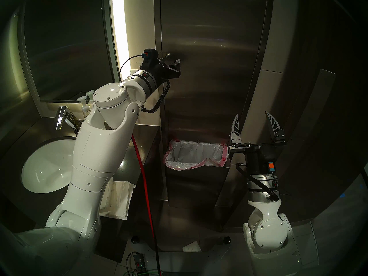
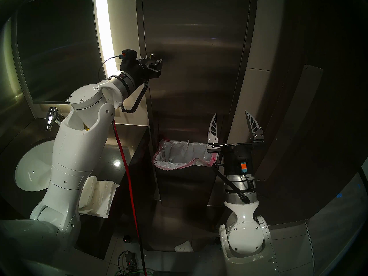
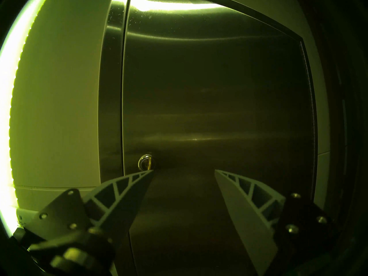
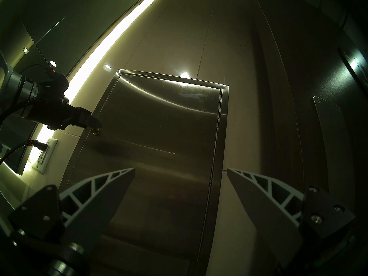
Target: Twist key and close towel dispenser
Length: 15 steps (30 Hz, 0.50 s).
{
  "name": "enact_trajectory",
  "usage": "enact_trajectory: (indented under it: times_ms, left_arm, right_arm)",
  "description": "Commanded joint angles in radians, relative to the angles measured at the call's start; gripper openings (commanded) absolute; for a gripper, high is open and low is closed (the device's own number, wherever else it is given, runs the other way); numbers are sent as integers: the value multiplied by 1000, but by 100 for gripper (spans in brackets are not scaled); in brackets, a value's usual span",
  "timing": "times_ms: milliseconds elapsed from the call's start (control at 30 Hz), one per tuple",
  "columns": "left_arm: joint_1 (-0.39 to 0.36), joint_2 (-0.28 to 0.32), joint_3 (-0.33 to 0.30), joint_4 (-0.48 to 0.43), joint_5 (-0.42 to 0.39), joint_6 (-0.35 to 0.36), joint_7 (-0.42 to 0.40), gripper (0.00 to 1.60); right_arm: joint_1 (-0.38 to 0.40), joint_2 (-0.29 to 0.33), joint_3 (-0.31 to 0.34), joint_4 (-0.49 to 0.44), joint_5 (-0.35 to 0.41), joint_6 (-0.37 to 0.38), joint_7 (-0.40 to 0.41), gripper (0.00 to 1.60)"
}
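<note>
The towel dispenser [image 1: 211,70] is a tall brushed-steel wall cabinet, and its long door [image 3: 209,110] lies flat against the frame. A small brass key [image 3: 147,164] sits in the round silver lock [image 1: 168,55] near the door's left edge. My left gripper [image 3: 183,171] is open just in front of the door with nothing between its fingers. Its left fingertip [image 3: 148,172] lies right below the key, apart from it. My right gripper [image 1: 252,114] stands open and empty, pointing up, low at the dispenser's right side [image 4: 181,169].
A waste bin with a pink-lined bag [image 1: 196,156] hangs below the dispenser. To the left are a dark mirror [image 1: 65,50], a faucet [image 1: 61,118], a white sink [image 1: 47,166], a soap bottle [image 1: 84,106] and folded white towels [image 1: 117,198] on the counter. A red cable [image 1: 145,190] runs down.
</note>
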Motion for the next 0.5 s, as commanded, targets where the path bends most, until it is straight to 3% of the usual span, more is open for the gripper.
enact_trajectory:
  times_ms: [0, 167, 467]
  left_arm:
    - [-51, 3, -12, 19, 0, -11, -12, 140]
    - [-67, 4, -15, 42, 3, -19, -19, 154]
    - [-89, -1, -7, 65, 12, -31, -28, 144]
  right_arm:
    - [4, -1, 2, -16, 2, 1, -1, 160]
    - [4, 1, 1, -16, 2, 2, -3, 160]
    - [4, 3, 0, -16, 2, 2, -5, 160]
